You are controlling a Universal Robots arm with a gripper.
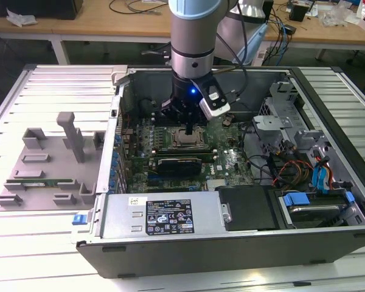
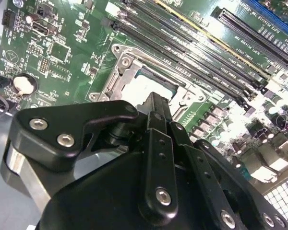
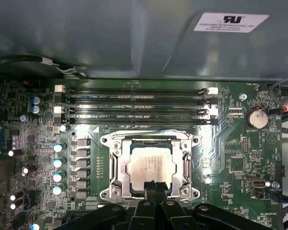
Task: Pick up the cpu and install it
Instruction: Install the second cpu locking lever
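The cpu (image 3: 151, 165), a square chip with a shiny silver top, lies flat inside the metal-framed socket (image 3: 116, 163) on the green motherboard (image 3: 230, 153). In the exterior view the cpu (image 1: 185, 139) sits at the middle of the open computer case, directly under the arm. My gripper (image 3: 153, 185) hangs just above the chip's near edge, fingers pressed together with nothing between them. In the second wrist view the black gripper (image 2: 153, 101) covers part of the pale cpu (image 2: 137, 86). Whether the fingertips touch the chip I cannot tell.
Long black memory slots (image 3: 134, 103) run beside the socket, and a coin battery (image 3: 257, 117) sits off to one side. On the exterior view's left lies a grey fixture tray (image 1: 48, 164) with a green memory stick (image 1: 42, 181). Power supply (image 1: 164, 213), drive cage (image 1: 280, 115) and cables (image 1: 280, 167) crowd the case.
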